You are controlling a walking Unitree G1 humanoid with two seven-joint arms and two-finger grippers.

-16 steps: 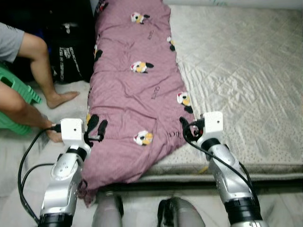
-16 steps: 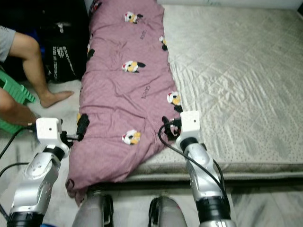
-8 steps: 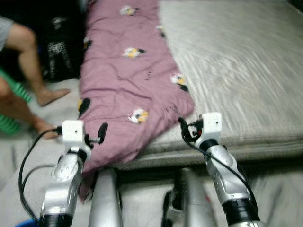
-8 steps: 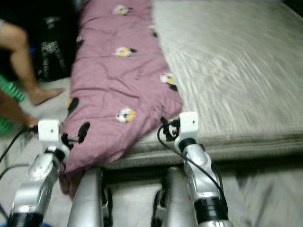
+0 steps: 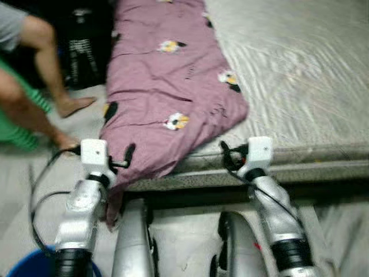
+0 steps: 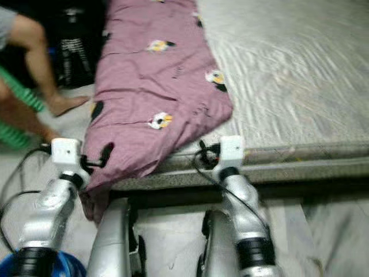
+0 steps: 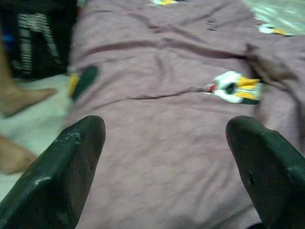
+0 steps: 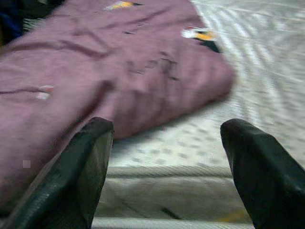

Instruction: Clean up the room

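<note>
A purple blanket [image 5: 167, 92] drapes off the grey mattress [image 5: 300, 75]; both claws gape wide.

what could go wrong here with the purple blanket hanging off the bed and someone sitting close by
The purple penguin-print blanket droops over the mattress edge just left of the robot's left leg, so stepping forward could snag or drag it. A person's bare feet rest near the left gripper; swinging that arm outward risks contact. Blurred views may spoil aim.
</note>
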